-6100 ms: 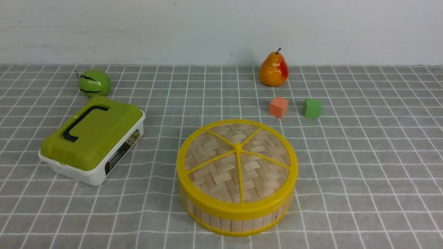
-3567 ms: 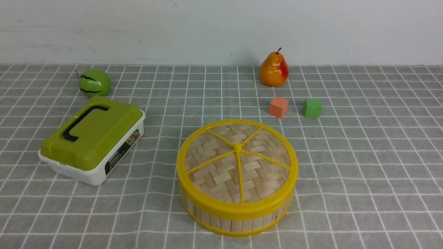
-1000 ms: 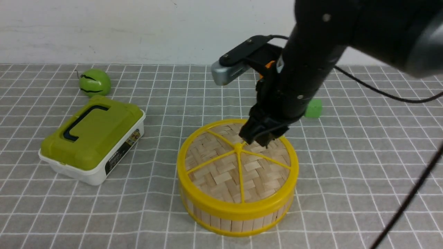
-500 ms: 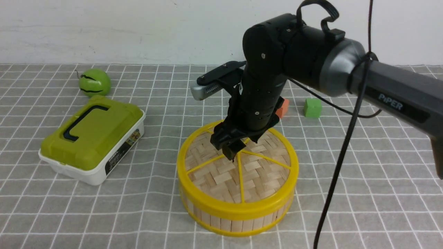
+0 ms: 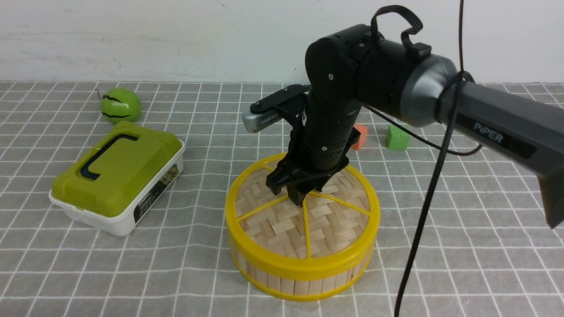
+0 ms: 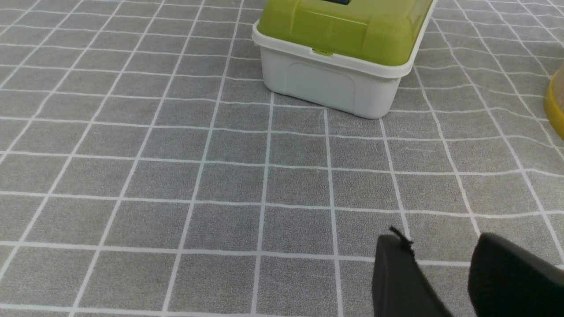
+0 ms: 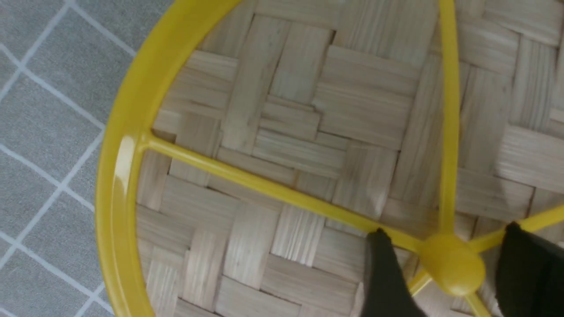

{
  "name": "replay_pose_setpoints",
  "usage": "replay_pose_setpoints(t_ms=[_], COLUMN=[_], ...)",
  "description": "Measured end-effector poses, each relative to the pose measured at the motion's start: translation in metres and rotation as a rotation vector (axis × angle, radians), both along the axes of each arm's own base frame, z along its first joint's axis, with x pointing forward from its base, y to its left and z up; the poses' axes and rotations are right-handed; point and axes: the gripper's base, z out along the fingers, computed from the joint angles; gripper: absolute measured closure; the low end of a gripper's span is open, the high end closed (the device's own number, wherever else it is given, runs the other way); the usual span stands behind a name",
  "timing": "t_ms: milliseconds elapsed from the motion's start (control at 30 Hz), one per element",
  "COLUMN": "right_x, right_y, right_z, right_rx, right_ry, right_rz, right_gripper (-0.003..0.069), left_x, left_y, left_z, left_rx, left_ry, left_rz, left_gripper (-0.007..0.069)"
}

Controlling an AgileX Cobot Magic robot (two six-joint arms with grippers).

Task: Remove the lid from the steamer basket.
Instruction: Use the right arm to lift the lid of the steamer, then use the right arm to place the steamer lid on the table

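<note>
Two jaws of the right gripper (image 7: 445, 233) stand apart, straddling the yellow centre knob (image 7: 451, 264) of the round woven-bamboo, yellow-rimmed lid (image 5: 275, 224), seated on the slat-walled bamboo steamer basket (image 5: 299, 284) at the front view's lower centre. The jaws of the left gripper (image 6: 438, 242) are slightly parted, empty.

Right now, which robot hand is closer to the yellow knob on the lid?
Right. The right gripper straddles the knob, one finger on each side. The left gripper is off over the cloth, near the green-topped box.
</note>
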Motion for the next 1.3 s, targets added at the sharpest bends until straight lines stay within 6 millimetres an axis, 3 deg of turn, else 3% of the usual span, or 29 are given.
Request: replay_pose_setpoints(t_ms=[100, 267, 533, 633, 700, 733, 800, 867, 933, 1067, 1100, 1167, 1267, 1300], right_x=[0.000, 0.001, -0.004, -0.016, -0.024, -0.024, -0.033, -0.033, -0.036, -0.033, -0.033, -0.028, -0.025, -0.023], right_y=[0.001, 0.002, -0.002, -0.021, -0.045, -0.050, -0.084, -0.106, -0.151, -0.212, -0.214, -0.238, -0.248, -0.249], right_z=[0.001, 0.002, 0.018, 0.064, 0.097, 0.100, 0.135, 0.148, 0.161, 0.134, 0.132, 0.092, 0.058, 0.038], right_rx=[0.001, 0.014, 0.033, 0.071, 0.082, 0.081, 0.086, 0.087, 0.077, 0.011, 0.007, 0.007, 0.033, 0.049], right_ry=[-0.002, -0.012, -0.039, -0.116, -0.169, -0.171, -0.243, -0.276, -0.306, -0.215, -0.207, -0.115, -0.071, -0.059], right_rz=[0.001, 0.000, 0.001, 0.001, -0.018, -0.026, -0.066, -0.104, -0.197, -0.349, -0.354, -0.427, -0.469, -0.479], right_gripper=[0.0385, 0.0574, 0.0578, 0.0578, 0.0578, 0.0578, 0.0578, 0.0578, 0.0578, 0.0578, 0.0578, 0.0578, 0.0578, 0.0578], left_x=[0.000, 0.000, 0.000, 0.000, 0.000, 0.000, 0.000, 0.000, 0.000, 0.000, 0.000, 0.000, 0.000, 0.000], left_y=[0.000, 0.000, 0.000, 0.000, 0.000, 0.000, 0.000, 0.000, 0.000, 0.000, 0.000, 0.000, 0.000, 0.000], left_z=[0.000, 0.000, 0.000, 0.000, 0.000, 0.000, 0.000, 0.000, 0.000, 0.000, 0.000, 0.000, 0.000, 0.000], left_rx=[0.000, 0.000, 0.000, 0.000, 0.000, 0.000, 0.000, 0.000, 0.000, 0.000, 0.000, 0.000, 0.000, 0.000], left_ry=[0.000, 0.000, 0.000, 0.000, 0.000, 0.000, 0.000, 0.000, 0.000, 0.000, 0.000, 0.000, 0.000, 0.000], left_rz=[0.000, 0.000, 0.000, 0.000, 0.000, 0.000, 0.000, 0.000, 0.000, 0.000, 0.000, 0.000, 0.000, 0.000], left_gripper=[0.0386, 0.0386, 0.0386, 0.0386, 0.0386, 0.0386, 0.0386, 0.0386, 0.0386, 0.0386, 0.0386, 0.0386, 0.0386, 0.0386])
